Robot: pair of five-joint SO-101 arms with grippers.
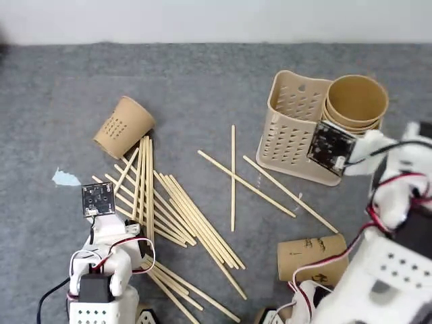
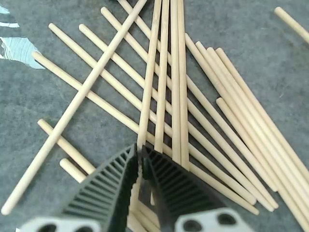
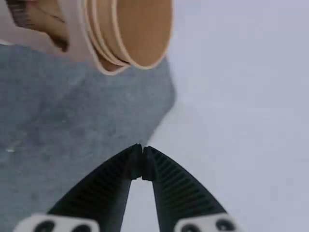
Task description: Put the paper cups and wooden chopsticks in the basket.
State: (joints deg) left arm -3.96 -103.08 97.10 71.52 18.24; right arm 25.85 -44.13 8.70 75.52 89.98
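Many wooden chopsticks [image 1: 182,216] lie scattered across the middle of the grey mat. My left gripper [image 2: 140,151] sits low over the pile, shut on nothing. A beige perforated basket [image 1: 293,128] stands at the back right and holds a stack of paper cups [image 1: 356,101]. One paper cup [image 1: 123,126] lies on its side at the left, and another [image 1: 312,258] lies near the front right. My right gripper [image 3: 141,162] is shut and empty, above the mat's edge a little off the stacked cups [image 3: 130,34].
A small blue scrap [image 1: 66,178] lies on the mat left of the chopstick pile. The mat [image 3: 72,121] ends just beyond the basket, where a pale surface begins. Both arm bases stand along the front edge.
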